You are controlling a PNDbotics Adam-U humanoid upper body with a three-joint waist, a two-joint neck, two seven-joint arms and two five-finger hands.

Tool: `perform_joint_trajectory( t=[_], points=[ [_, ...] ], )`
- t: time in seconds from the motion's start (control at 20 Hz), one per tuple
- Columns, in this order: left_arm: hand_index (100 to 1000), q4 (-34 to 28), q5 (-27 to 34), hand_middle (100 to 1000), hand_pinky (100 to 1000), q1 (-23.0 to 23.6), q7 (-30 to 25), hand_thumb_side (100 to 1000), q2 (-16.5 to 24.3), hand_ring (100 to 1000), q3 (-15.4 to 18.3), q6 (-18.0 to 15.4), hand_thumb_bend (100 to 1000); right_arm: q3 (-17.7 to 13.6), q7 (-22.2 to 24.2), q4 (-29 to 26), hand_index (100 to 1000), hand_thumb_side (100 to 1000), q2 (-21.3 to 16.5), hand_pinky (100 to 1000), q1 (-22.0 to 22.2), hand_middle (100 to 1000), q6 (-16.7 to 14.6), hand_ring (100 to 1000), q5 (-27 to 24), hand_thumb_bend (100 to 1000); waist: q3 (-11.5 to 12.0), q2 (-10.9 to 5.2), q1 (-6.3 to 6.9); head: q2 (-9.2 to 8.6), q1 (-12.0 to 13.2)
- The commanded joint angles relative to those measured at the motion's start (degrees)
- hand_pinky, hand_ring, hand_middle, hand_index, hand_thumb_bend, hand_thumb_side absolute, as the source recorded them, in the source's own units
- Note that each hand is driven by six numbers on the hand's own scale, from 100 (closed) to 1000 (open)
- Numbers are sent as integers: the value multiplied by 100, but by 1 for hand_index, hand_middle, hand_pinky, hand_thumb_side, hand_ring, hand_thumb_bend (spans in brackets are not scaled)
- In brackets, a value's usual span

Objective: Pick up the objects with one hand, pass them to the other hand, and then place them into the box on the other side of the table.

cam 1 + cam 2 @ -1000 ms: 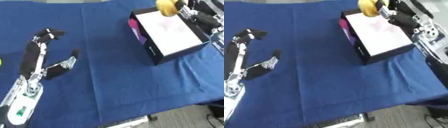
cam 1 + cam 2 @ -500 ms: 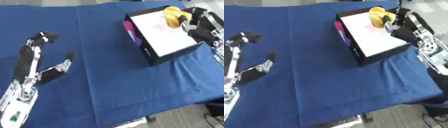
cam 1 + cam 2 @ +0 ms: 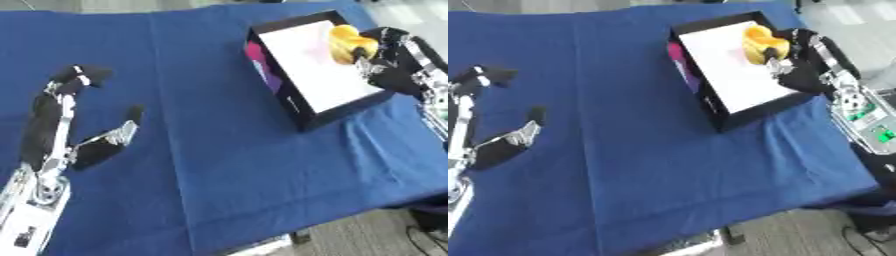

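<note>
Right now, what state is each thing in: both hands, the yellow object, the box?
Right hand: over the box's far right edge, fingers curled round the yellow object.
Yellow object: held over the box, not yet released.
Box: open, white inside, nothing lying in it.
Left hand: open, holding nothing, at the table's left.

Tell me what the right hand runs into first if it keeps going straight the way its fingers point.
Probably nothing, only open air above the box: the right hand reaches in over the box's right side, holding the yellow object above it. Depth is unclear.
</note>
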Motion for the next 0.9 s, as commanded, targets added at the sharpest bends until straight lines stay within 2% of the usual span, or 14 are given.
perform_joint_trajectory(
  t=[0.05,0.1,0.2,0.4,0.55,0.65,0.7,0.75,0.8,0.9],
  points=[
    [760,-115,7,640,777,-70,16,513,61,616,51,13,391,-45,32,34,823,224,-109,797,11,708,-72,951,247,100,-7,-144,86,-64,12],
    [760,-114,8,640,777,-66,16,514,60,616,52,15,391,-43,67,35,912,218,-109,847,14,804,-108,1000,329,100,-8,-145,88,-59,19],
    [760,-105,8,640,778,-59,18,515,58,616,54,18,390,-56,171,34,1000,215,-107,886,19,914,-199,1000,541,100,-9,-147,91,-52,30],
    [761,-92,3,640,777,-54,31,512,59,616,60,20,393,-120,294,75,1000,214,-80,930,33,980,-259,1000,921,100,-10,-154,97,-13,55],
    [761,-93,3,640,777,-49,40,513,55,615,64,22,392,-149,262,83,1000,219,-47,933,35,975,-190,1000,1035,100,-12,-156,95,-14,69],
    [760,-96,4,640,776,-46,46,511,53,615,65,23,392,-172,219,32,1000,241,-13,935,30,982,-158,1000,937,100,-15,-156,98,-13,89],
    [760,-99,4,640,776,-45,50,509,55,615,68,25,393,-197,191,-20,1000,289,7,936,24,988,-147,1000,822,100,-15,-155,102,-12,106],
    [760,-105,4,640,776,-44,54,508,61,615,73,28,394,-230,153,-103,1000,321,28,934,20,987,-143,1000,653,100,-16,-154,105,-14,129],
    [760,-111,5,640,776,-43,57,508,65,615,77,32,394,-261,123,-205,1000,414,47,923,17,977,-148,1000,458,100,-16,-154,108,-14,157],
    [760,-124,12,640,776,-39,66,507,84,615,93,46,394,-346,94,-554,1000,468,86,926,45,972,-244,1000,-114,100,-22,-154,115,-16,269]
  ],
)
